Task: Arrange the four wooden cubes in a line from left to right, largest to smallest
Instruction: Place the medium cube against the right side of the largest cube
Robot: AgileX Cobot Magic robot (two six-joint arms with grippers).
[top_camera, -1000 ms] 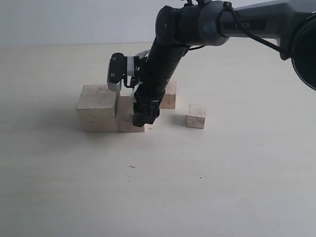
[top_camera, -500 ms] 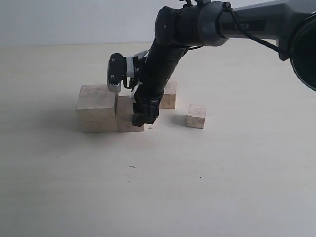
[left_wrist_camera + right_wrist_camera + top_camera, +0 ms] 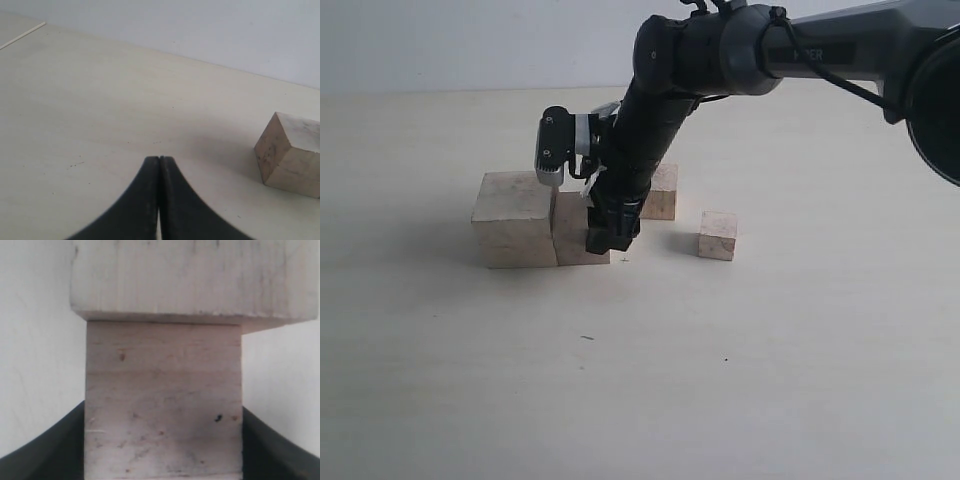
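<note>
Black jaws of the right gripper (image 3: pixel 606 238) clamp the second-largest cube (image 3: pixel 570 232) by 2 opposite faces, and the right wrist view shows that cube pressed flush against the wider largest cube (image 3: pixel 515 220), with no gap between them. The step in hand appears to be setting cube 2 into the row. To do it well, the cube should rest flat on the table (image 3: pixel 770 350) with its front face level with its neighbour's before the jaws ease open. The gripper should then rise straight up, so that neither finger drags the cube out of line or nudges the big one. The forearm passes just in front of the third cube (image 3: pixel 665 200), so any sideways swing risks knocking it. The smallest cube (image 3: pixel 717 235) stands apart to the right, and both of these are not yet in the row. The left gripper (image 3: pixel 159 200) is closed on nothing, its fingertips pressed together above bare table, with 1 cube off to one side; which cube cannot be told. All 4 cubes are pale raw wood with fine grain and a few dark specks, and the second-largest shows a faint horizontal seam.
</note>
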